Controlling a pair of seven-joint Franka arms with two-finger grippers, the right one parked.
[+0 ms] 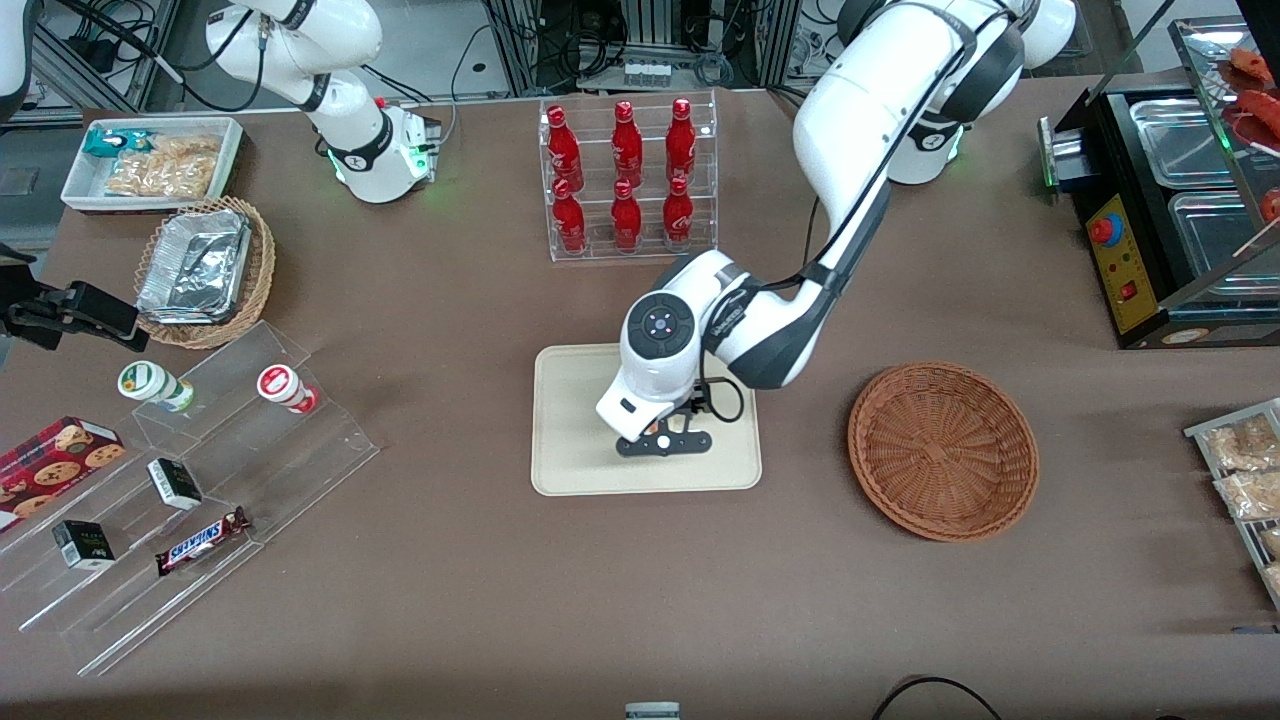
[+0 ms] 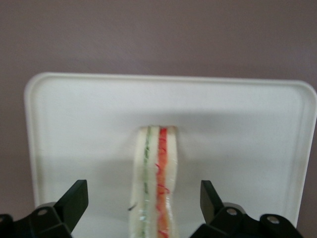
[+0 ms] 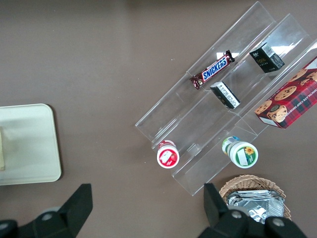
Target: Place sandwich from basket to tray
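The sandwich (image 2: 156, 183), a white-bread wedge with green and red-orange filling, stands on its edge on the cream tray (image 2: 84, 129). My left gripper (image 2: 142, 191) is open and straddles it, with a clear gap on each side between the fingers (image 2: 74, 198) and the bread. In the front view the gripper (image 1: 663, 443) is low over the tray (image 1: 575, 440) and hides the sandwich. The reddish-brown wicker basket (image 1: 943, 450) lies beside the tray toward the working arm's end and holds nothing. A sliver of the sandwich (image 3: 2, 148) shows on the tray (image 3: 29, 144) in the right wrist view.
A clear rack of red bottles (image 1: 627, 180) stands farther from the front camera than the tray. Clear stepped shelves with snacks (image 1: 190, 480) and a lighter basket with a foil container (image 1: 200, 270) lie toward the parked arm's end. A black food warmer (image 1: 1170, 200) stands toward the working arm's end.
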